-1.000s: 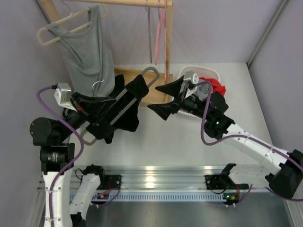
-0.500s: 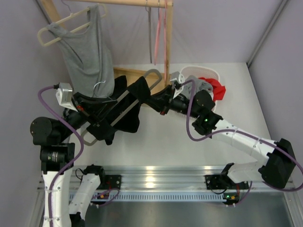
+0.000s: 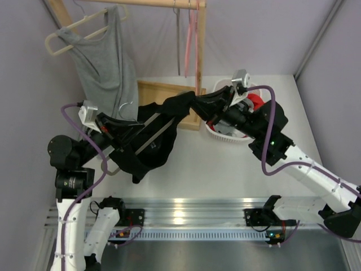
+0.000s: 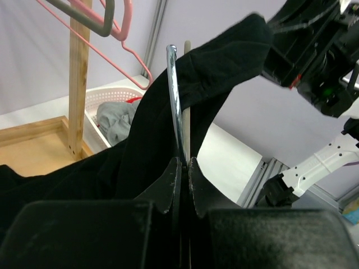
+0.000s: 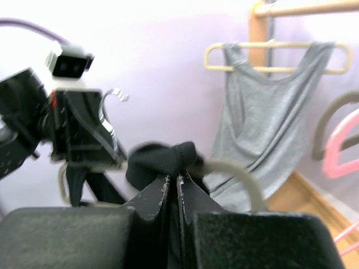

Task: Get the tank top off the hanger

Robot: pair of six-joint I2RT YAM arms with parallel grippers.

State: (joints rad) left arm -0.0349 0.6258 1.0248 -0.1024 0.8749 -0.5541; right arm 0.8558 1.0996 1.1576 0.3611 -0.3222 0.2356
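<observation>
Above bench centre, with left claw (image 4: 181,162) shut tight on hanger (image 4: 173,95) and right claw (image 5: 173,179) pinched closed on strap of black tank top (image 3: 148,148): draw strap toward 3 o'clock past hanger arm end, holding hanger steady.

Tank top (image 3: 151,157) on hanger (image 3: 153,135) spans from left hand (image 3: 120,131) to right hand (image 3: 197,104).
</observation>
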